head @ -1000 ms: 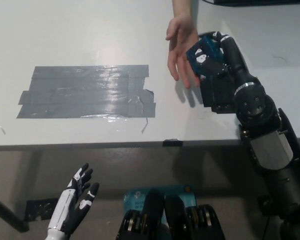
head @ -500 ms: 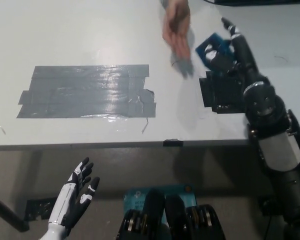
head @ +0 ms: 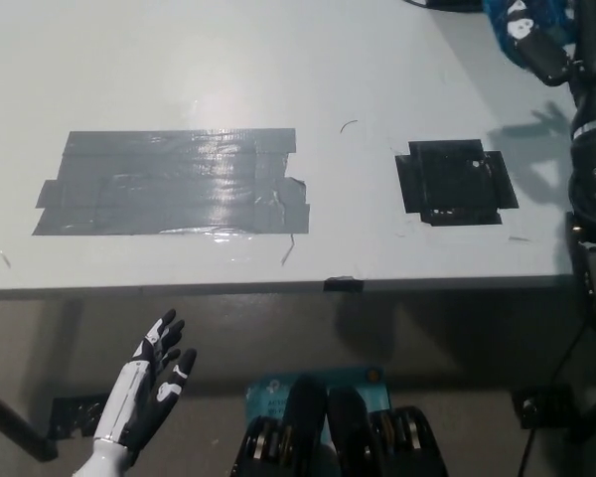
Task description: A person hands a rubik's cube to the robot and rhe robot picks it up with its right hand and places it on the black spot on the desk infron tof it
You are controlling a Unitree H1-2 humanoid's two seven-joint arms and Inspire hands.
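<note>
White desk (head: 228, 70) fills the upper part of the head view, its front edge running across the middle, with darker floor below. On the desk's left half lies a wide patch of grey tape (head: 174, 182), its strips overlapping and glossy under the light. To the right of it, well apart, sits the black spot (head: 454, 182), a square of dark tape with ragged corners, nothing lying on it.

At the top right corner the black right hand (head: 548, 50) is raised above the desk's far right side, partly cut by the picture's edge. Its fingers are closed around the cube (head: 514, 22), which shows blue with white marks between them; the cube sits against the palm, with dark fingers wrapping its lower right side. Cube and hand are up and to the right of the black spot, well apart from it, and their shadow falls on the desk just right of the spot.

The white left hand (head: 149, 383) rests at the lower left, below the desk's edge, fingers spread and holding nothing.
</note>
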